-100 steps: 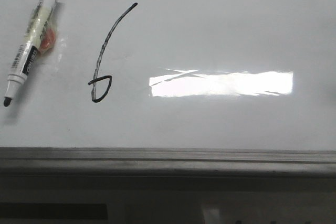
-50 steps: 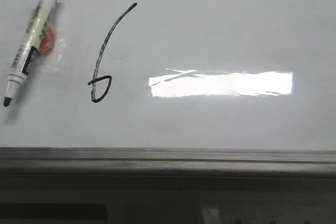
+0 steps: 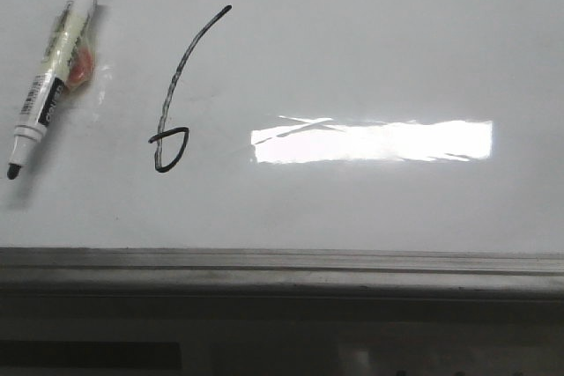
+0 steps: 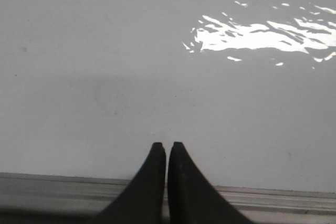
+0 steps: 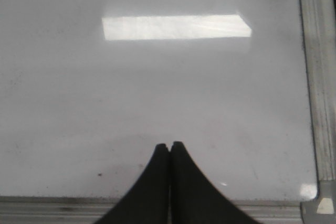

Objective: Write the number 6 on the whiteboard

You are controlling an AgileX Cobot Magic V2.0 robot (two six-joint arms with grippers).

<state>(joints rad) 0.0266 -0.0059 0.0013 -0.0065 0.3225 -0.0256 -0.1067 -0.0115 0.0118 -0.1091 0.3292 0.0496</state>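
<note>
Your thin black hand-drawn number 6 (image 3: 170, 94) sits on the left part of the glossy white grey-framed whiteboard (image 3: 370, 50), curved stem slanting down to a small triangular loop, so the writing looks done. The black-capped white marker pen (image 3: 51, 68) lies flat just left of it (tip uncapped). Left gripper (image 4: 166, 148) and right gripper (image 5: 169, 147) both hover fingers pressed together, holding nothing.

Front camera looks closely down at the whiteboard (image 3: 370, 50); both wrist cameras (lower, nearer) share it.
</note>
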